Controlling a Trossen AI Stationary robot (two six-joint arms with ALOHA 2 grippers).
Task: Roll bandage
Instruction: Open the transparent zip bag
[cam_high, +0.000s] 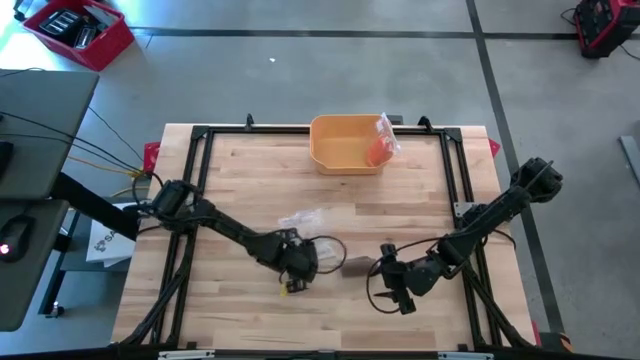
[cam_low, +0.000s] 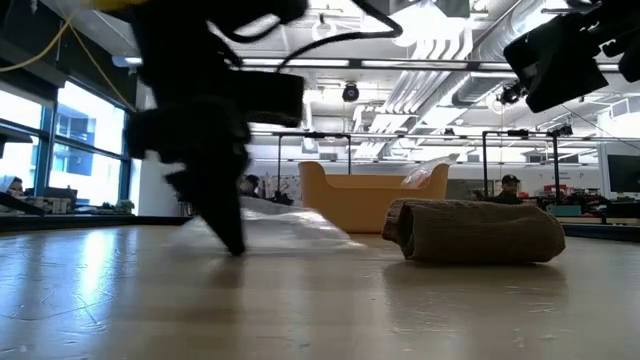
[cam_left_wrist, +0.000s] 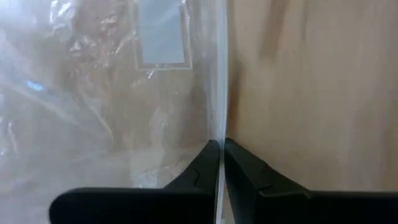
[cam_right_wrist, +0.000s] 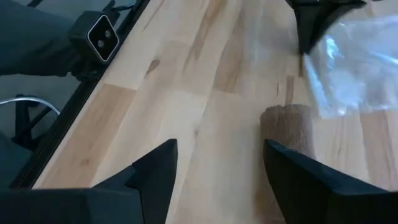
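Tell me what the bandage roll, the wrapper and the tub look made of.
Bandage roll: brown woven cloth, matte, fuzzy surface. Wrapper: thin clear plastic film, glossy, crinkled, table showing through. Tub: probably moulded plastic, smooth orange-yellow walls.

A robotics lab or workshop. A wooden bench with a black metal frame stands on a bare concrete floor marked with dark tape lines. At ten o'clock a red tool crate sits on the floor. Across the room are exposed ceiling ducts, strip lights, big windows and people seated at workstations.
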